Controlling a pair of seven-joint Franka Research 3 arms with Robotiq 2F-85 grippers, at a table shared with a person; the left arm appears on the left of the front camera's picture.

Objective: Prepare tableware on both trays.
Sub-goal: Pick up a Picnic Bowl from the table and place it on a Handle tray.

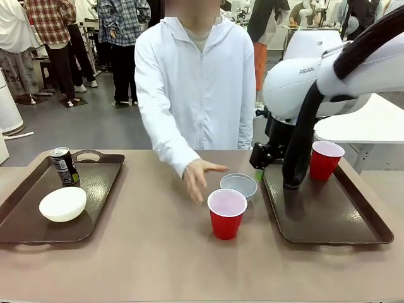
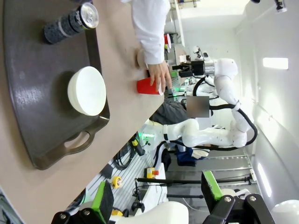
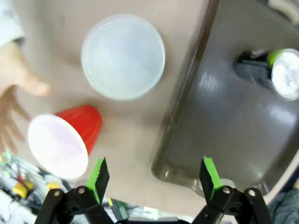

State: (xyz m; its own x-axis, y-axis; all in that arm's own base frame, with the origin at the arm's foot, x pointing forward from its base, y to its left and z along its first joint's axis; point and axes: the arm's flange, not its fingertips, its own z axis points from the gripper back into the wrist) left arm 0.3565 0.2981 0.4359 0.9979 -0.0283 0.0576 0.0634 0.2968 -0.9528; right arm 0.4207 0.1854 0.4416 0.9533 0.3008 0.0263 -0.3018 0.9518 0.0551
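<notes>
Plenty of bare room along the near edge of the tan table. On the left, dark brown rectangular plastic tray carrying a small dark drink can upright at its far end and a cream-white bowl nearer. In the gap between the trays, red plastic cup upright, pale grey-blue bowl just behind it, person's hand close beside both. On the right, matching brown tray with a second red cup at its far corner and a second dark can. Busy hall behind, people standing. Right gripper spread wide, empty, above the table by that tray's rim. Left gripper likewise wide apart, holding nothing.
</notes>
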